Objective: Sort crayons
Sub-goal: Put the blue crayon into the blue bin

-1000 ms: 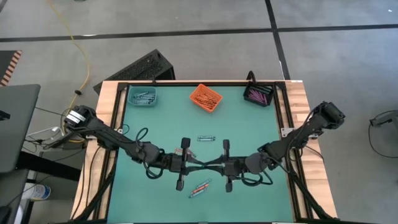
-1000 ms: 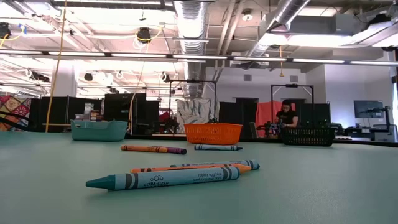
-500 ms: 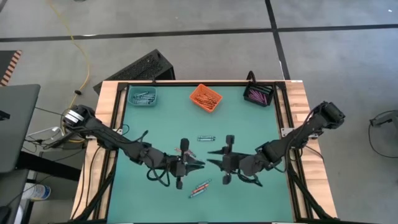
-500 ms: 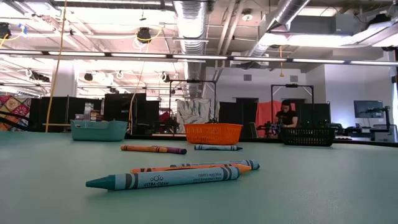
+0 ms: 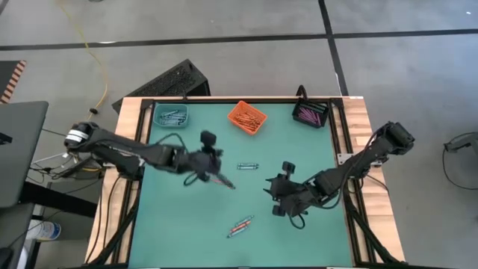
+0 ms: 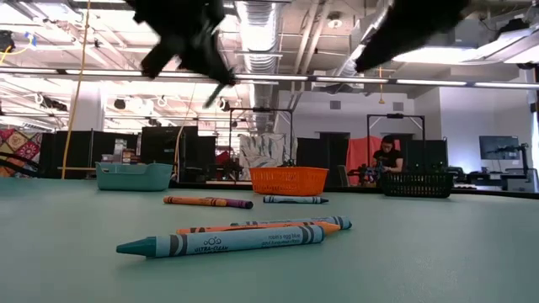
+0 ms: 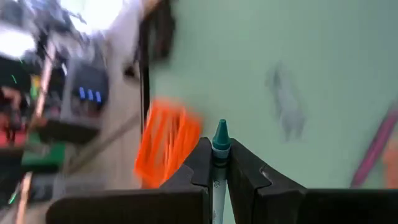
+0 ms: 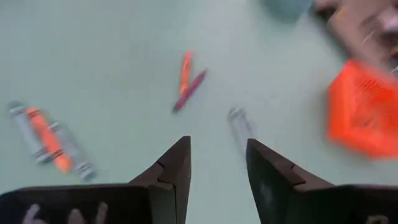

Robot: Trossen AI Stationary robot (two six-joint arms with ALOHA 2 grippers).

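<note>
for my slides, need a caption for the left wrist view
Left gripper shut on a teal crayon, tip up, above the green table.

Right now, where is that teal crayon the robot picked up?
The teal crayon is pinched in the left gripper, raised above the table's left-centre in the high view, below the orange bin and beside a loose crayon.

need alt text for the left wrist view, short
The left gripper is shut on a teal-tipped wax crayon that points out between its dark fingers, above the green table. Beyond it, blurred, is an orange bin.
</note>
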